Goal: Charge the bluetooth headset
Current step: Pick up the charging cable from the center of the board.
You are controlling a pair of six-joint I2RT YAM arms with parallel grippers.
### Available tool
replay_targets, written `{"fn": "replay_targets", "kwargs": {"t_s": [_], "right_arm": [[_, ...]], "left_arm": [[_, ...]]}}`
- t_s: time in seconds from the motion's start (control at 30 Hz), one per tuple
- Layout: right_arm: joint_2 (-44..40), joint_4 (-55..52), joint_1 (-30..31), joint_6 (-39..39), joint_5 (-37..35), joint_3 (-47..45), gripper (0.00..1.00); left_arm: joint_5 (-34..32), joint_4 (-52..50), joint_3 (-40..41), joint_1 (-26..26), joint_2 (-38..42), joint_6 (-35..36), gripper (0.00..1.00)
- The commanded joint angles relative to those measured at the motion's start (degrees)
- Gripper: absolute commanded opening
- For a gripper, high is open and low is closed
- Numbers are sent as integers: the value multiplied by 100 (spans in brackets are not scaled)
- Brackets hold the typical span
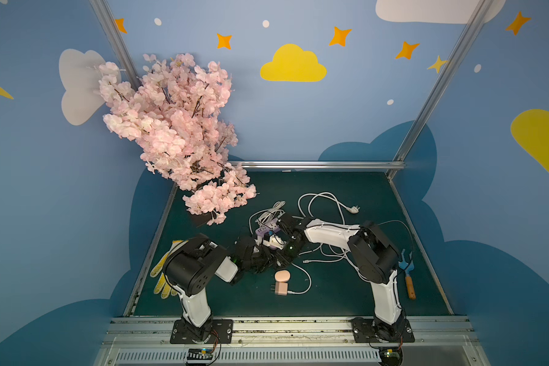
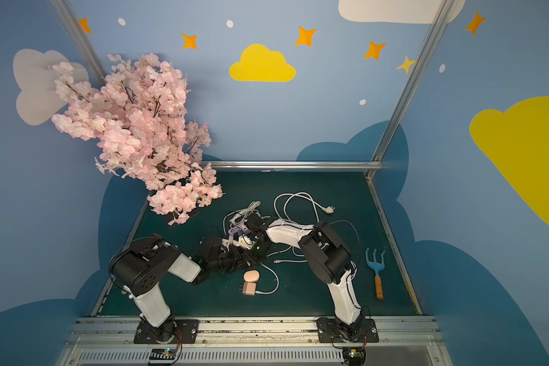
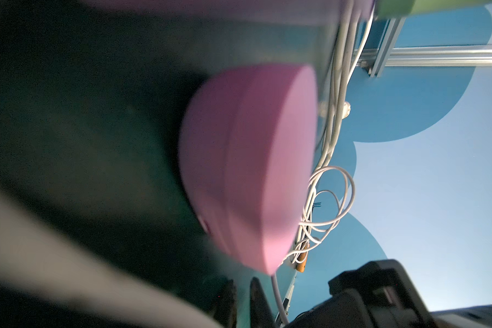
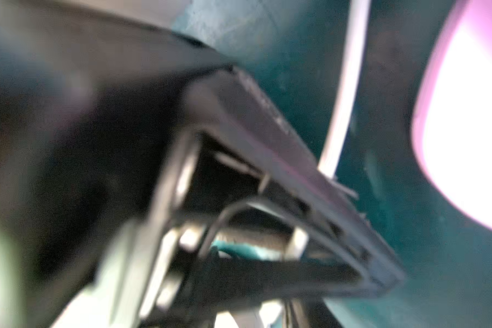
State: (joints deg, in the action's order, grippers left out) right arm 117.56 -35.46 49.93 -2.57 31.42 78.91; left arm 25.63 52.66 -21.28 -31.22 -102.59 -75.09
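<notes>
Top views: bench (image 1: 346,294), green mat. Pink earbud case (image 1: 282,275) lies near ctr, slightly toward the front edge. Pink charger block (image 1: 279,288) sits just beside it on the front side; touching or not, can't tell. Its white cable (image 1: 308,280) loops off toward the right edge. L gripper (image 1: 267,265) and R gripper (image 1: 281,253) meet low over the mat just behind the case; jaws hidden from above in both top views. Purple power strip (image 1: 264,228) behind them, partly under R arm (image 1: 330,236). White mains lead (image 1: 353,209) coiled toward the back edge. Blossom tree (image 1: 171,126) at back-left corner, yellow gloves (image 1: 164,279) at left edge, blue hand rake (image 1: 407,272) at right edge.

L wrist: case looms mid-frame, blurred, close ahead of the fingertips (image 3: 257,301). The two dark tips sit together, only a sliver btwn, nothing seen pinched. A white cable runs just beside them.

R wrist: badly blurred. Black mechanism (image 4: 239,170) fills most of it. Blown-out pink shape (image 4: 466,127) to one side, case or charger can't tell. R jaws: apart or together, can't tell.
</notes>
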Motion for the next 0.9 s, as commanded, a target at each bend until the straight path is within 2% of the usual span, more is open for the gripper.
{"fn": "replay_targets", "kwargs": {"t_s": [0.0,0.23,0.4,0.47,0.7,0.87], "right_arm": [[78,548,17,-8,36,212,36],[-573,445,-121,73,124,-45,39],[-1146,398,-254,217,320,-228,42],[-1287,403,-297,297,521,-235,41],[-1725,529,-344,676,1158,-192,32],[-1896,800,-335,1063,1438,-252,27]], "left_arm": [[456,-800,90,-237,116,118,4],[193,-2328,-96,-269,1280,719,3],[-391,-4436,-714,-375,2593,1812,3],[-601,-4964,-895,-393,3029,2130,3],[-1012,-5662,-1070,-392,3987,2586,4],[-1099,-5802,-1167,-393,4115,2638,3]]}}
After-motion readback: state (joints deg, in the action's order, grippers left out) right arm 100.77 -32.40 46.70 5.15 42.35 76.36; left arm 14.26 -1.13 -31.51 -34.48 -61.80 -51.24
